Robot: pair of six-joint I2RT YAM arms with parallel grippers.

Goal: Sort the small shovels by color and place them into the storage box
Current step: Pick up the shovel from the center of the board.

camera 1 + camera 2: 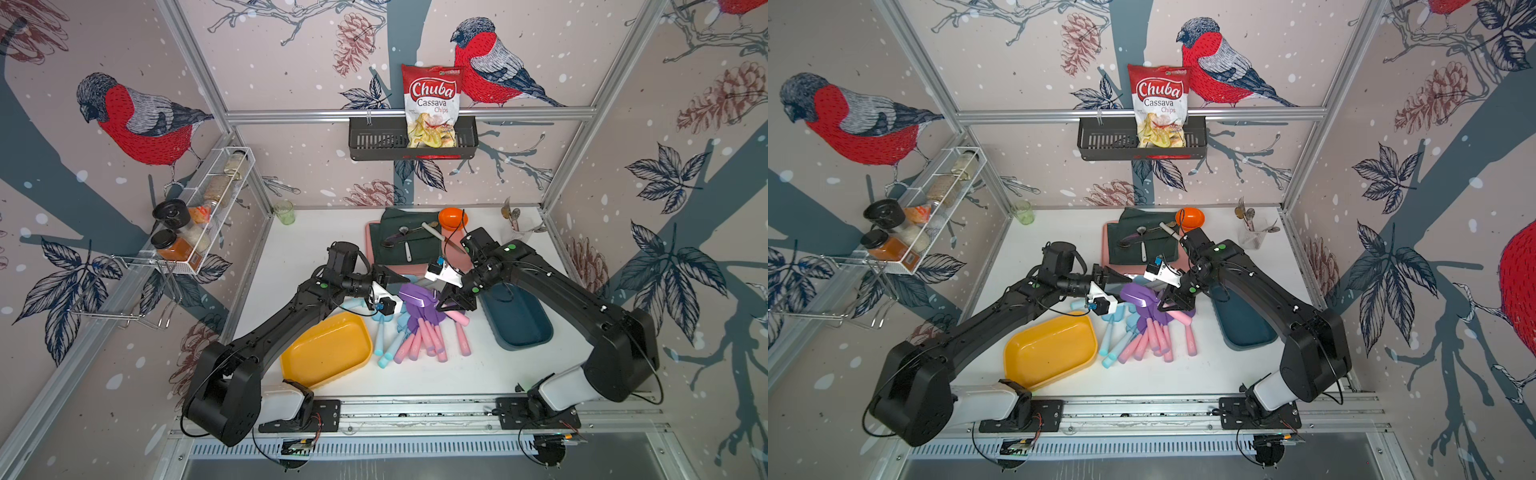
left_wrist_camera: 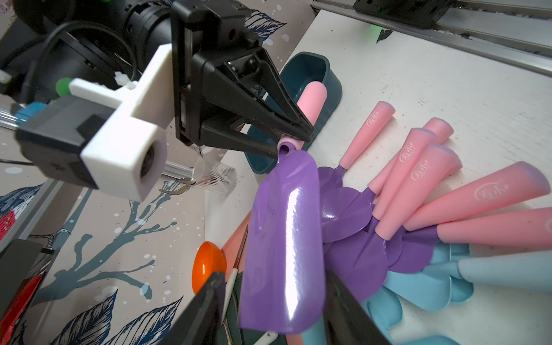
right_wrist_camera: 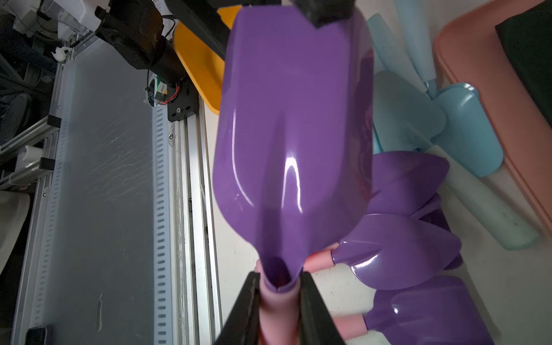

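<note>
My right gripper (image 3: pixel 279 286) is shut on the pink handle of a purple-bladed shovel (image 1: pixel 417 296), right at the blade's neck. It holds this shovel above the pile, blade toward the left arm. My left gripper (image 2: pixel 276 277) is open, its fingers either side of that blade (image 2: pixel 283 239); a gap shows on one side. Below lie several pink-handled purple shovels (image 1: pixel 432 336) and light blue shovels (image 1: pixel 388 345), fanned out mid-table. A yellow storage box (image 1: pixel 328 353) stands left of the pile and a dark teal one (image 1: pixel 519 320) to the right; both look empty.
Behind the pile is a pink tray (image 1: pixel 457 249) with a dark green cloth (image 1: pixel 399 245), spoons, a white-handled knife (image 1: pixel 434 232) and an orange bowl (image 1: pixel 453 218). A clear cup of spoons (image 1: pixel 1252 232) stands back right, a green glass (image 1: pixel 284 212) back left. A spice rack (image 1: pixel 199 220) hangs on the left wall.
</note>
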